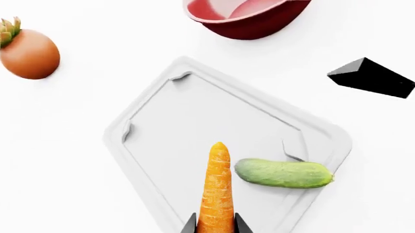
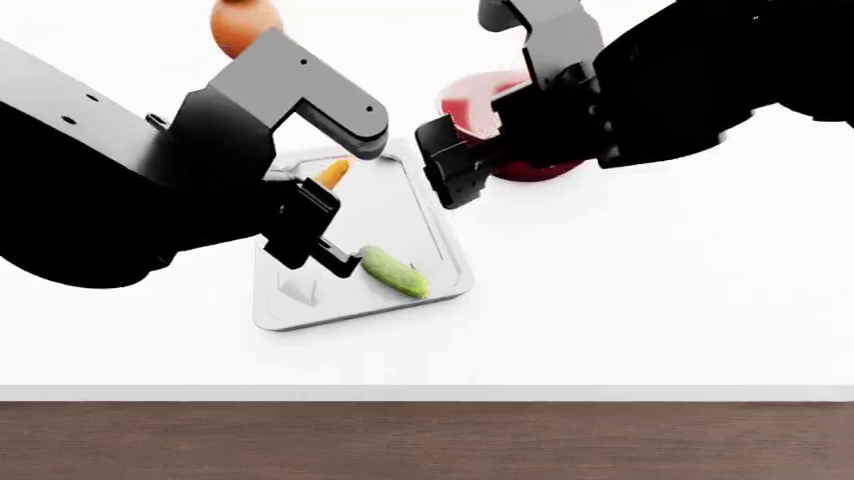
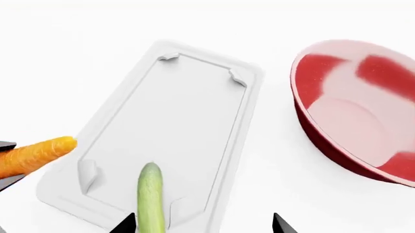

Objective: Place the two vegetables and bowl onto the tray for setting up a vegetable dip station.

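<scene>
My left gripper (image 1: pixel 216 224) is shut on the orange carrot (image 1: pixel 217 191), holding it over the white tray (image 1: pixel 116 141). In the head view the carrot's tip (image 2: pixel 331 173) shows above the tray's far part (image 2: pixel 400 190). The green cucumber (image 1: pixel 283 173) lies on the tray near a corner, also seen in the head view (image 2: pixel 394 272). My right gripper (image 3: pixel 204 224) is open and empty, with its jaws wide apart near the tray's edge (image 3: pixel 233 145) and the red bowl. The red bowl (image 3: pixel 363 121) sits on the table beside the tray, partly hidden behind my right arm in the head view (image 2: pixel 467 105).
An orange-brown vegetable with a green top (image 1: pixel 27 52) sits on the white table beyond the tray, at the far edge in the head view (image 2: pixel 243 22). The table's front edge (image 2: pixel 427 400) runs below the tray.
</scene>
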